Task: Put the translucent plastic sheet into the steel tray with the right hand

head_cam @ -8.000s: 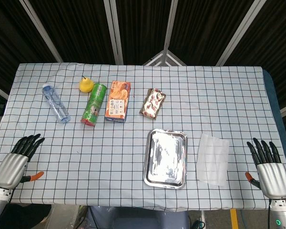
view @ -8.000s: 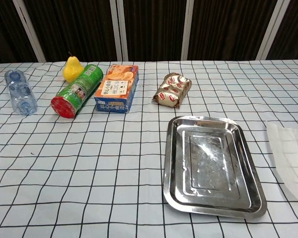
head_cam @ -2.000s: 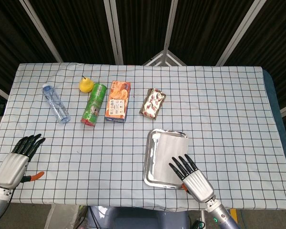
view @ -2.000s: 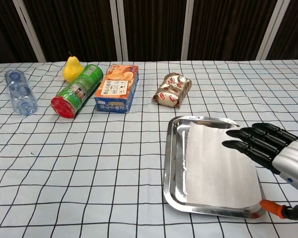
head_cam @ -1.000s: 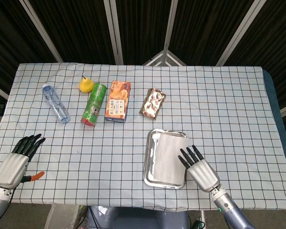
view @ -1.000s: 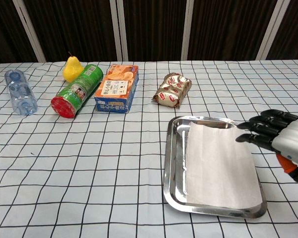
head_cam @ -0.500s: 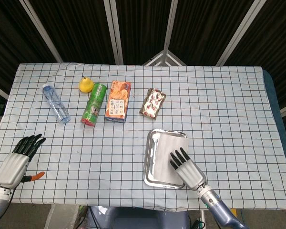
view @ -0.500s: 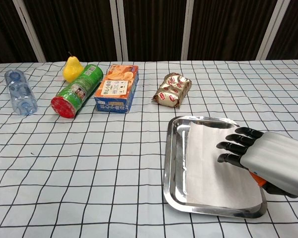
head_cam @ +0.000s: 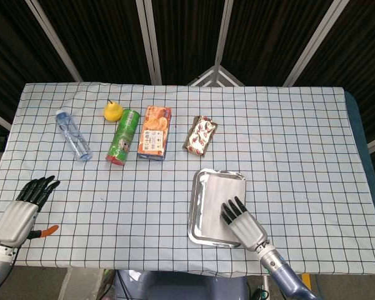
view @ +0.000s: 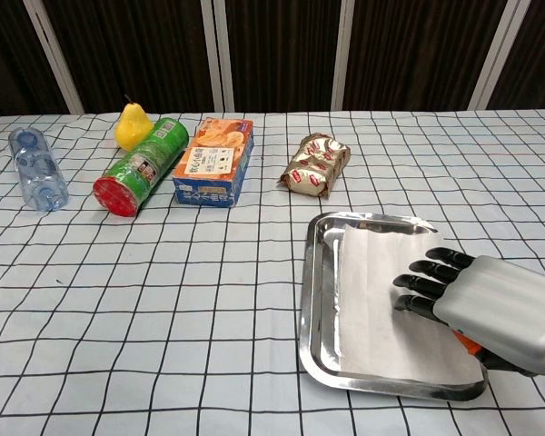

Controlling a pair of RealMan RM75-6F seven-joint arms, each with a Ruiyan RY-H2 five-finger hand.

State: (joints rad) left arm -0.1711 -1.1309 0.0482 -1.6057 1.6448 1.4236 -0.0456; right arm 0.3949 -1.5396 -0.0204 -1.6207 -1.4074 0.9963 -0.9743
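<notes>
Steel tray (view: 313, 300) near the front edge, sheet (view: 372, 291) lying flat inside it. Right hand (view: 477, 304) over the sheet, fingers spread, grasping nothing (contact unclear). Left hand (head_cam: 22, 209) slack. Beyond: wrapped pack (view: 318, 164), box (view: 214, 162).

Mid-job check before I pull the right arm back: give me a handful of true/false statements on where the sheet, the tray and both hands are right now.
1. The translucent plastic sheet lies inside the steel tray. True.
2. The right hand is over the tray, fingers spread above the sheet. True.
3. The left hand holds the water bottle. False: it sits open at the near left table edge, and the water bottle lies far from it.
4. The green can stands upright. False: the green can lies on its side beside the orange box.
5. The tray sits far left, by the pear. False: it is near the front, right of centre.
</notes>
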